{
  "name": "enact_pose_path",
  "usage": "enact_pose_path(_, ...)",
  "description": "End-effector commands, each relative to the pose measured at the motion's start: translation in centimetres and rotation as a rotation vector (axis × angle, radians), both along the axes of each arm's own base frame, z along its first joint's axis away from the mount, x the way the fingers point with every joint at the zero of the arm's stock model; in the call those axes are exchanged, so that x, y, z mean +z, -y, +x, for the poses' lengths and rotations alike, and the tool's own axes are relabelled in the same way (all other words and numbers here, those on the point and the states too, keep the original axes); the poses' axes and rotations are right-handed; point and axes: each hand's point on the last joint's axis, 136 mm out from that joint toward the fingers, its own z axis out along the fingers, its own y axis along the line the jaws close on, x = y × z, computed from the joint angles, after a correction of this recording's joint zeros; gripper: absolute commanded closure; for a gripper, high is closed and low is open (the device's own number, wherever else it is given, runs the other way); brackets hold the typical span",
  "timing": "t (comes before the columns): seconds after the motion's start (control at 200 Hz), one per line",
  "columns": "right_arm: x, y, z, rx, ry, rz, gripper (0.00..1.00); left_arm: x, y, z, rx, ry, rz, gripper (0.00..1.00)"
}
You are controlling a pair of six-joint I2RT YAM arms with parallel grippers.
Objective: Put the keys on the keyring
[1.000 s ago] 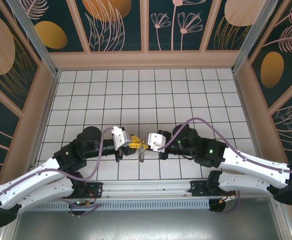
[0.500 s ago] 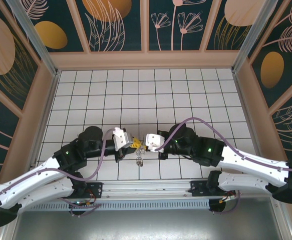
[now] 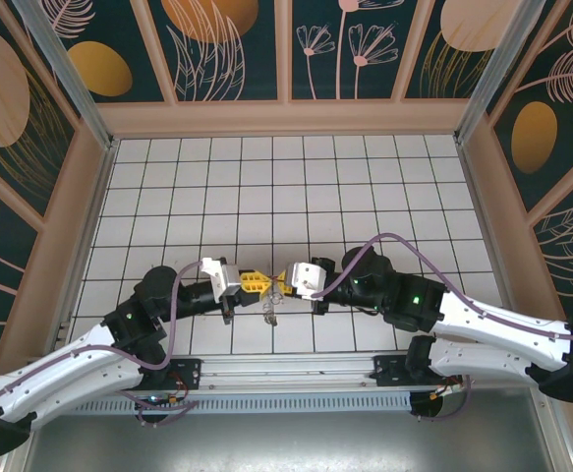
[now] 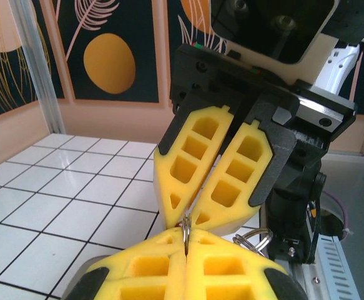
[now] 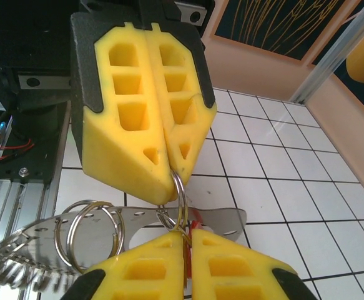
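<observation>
top: left gripper and right gripper are met tip to tip; keyring is hung just below them | left wrist: both grippers are clamped shut on one thin loop of the keyring | right wrist: that loop is pinched from both sides; red key is seen just above the right gripper's tips, against the keyring's plate

We see our left hand at the bottom edge, its yellow fingers pressed together on a small silver ring standing edge-on. Directly above the ring, the right hand points down, its yellow fingertips closing on the ring's top. Just right of the ring hang more silver loops. Left of the ring lies the white tiled desk.
</observation>
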Motion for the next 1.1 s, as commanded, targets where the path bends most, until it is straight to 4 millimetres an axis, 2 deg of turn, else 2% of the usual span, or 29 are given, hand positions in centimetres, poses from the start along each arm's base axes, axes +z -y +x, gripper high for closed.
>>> enact_pose_path(0.0, 0.2, -0.5, -0.3, 0.013, -0.009, 0.028, 0.94, 3.6, -0.4, -0.5, -0.015, 0.056, -0.158, 1.0)
enact_pose_path(0.095, 0.0, -0.5, -0.2, 0.007, -0.006, 0.027, 0.97, 3.9, -0.8, -0.3, 0.003, 0.058, -0.203, 1.0)
enact_pose_path(0.405, -0.4, -0.7, -0.5, 0.024, -0.007, 0.034, 0.97, 4.4, -0.9, -0.6, -0.008, 0.067, -0.243, 1.0)
enact_pose_path(0.631, -0.9, -0.5, -1.1, 0.038, -0.001, 0.038, 0.93, 4.4, -0.9, -0.5, -0.003, 0.067, -0.238, 1.0)
enact_pose_path(0.771, -0.9, -0.4, -1.3, 0.039, -0.007, 0.038, 0.86, 4.4, -0.8, -0.6, -0.011, 0.07, -0.234, 1.0)
enact_pose_path(0.966, 1.1, 0.7, -1.1, 0.004, 0.007, 0.118, 0.76, 4.3, -0.8, -0.9, -0.03, 0.072, -0.221, 1.0)
enact_pose_path(1.096, 2.2, 1.2, -1.0, -0.008, 0.011, 0.163, 0.76, 4.0, -0.3, -1.3, -0.063, 0.07, -0.193, 1.0)
